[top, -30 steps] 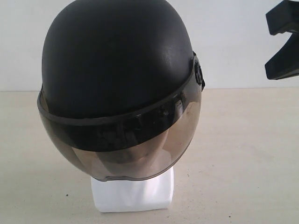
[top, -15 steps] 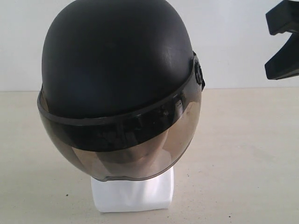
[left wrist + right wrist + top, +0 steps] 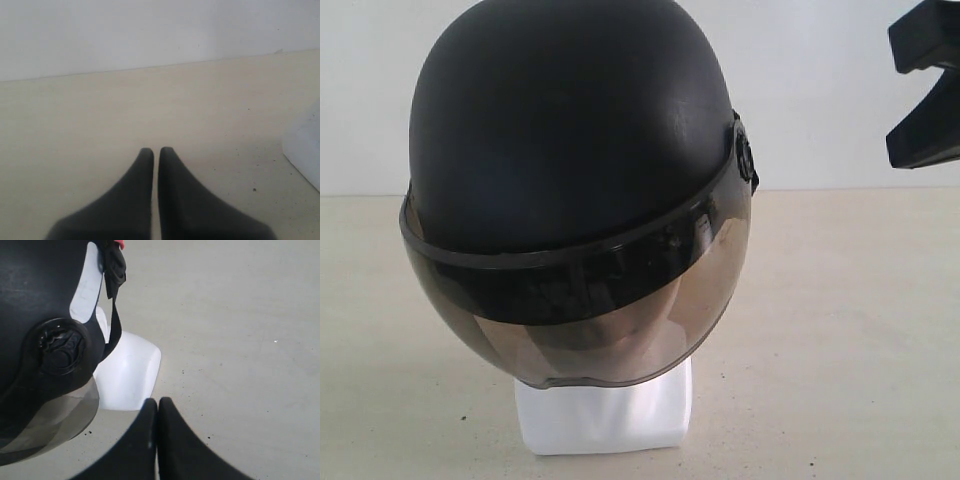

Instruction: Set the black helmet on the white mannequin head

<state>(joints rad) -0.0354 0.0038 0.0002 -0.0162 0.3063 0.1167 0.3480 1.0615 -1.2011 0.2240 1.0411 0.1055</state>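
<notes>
Black helmet [image 3: 570,130] sits on the white mannequin head [image 3: 605,418], visor [image 3: 590,330] down, only the base showing. Left gripper [image 3: 156,150] and right gripper [image 3: 158,401] are both clenched and empty, the right near the helmet but apart. Shell looks rigid, smooth, probably slippery; the rim edge looks the best hold.

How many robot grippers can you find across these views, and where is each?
2. The left black gripper hangs shut over the beige table; the right black gripper hangs shut beside the matte black round helmet on the glossy white mannequin head.
</notes>
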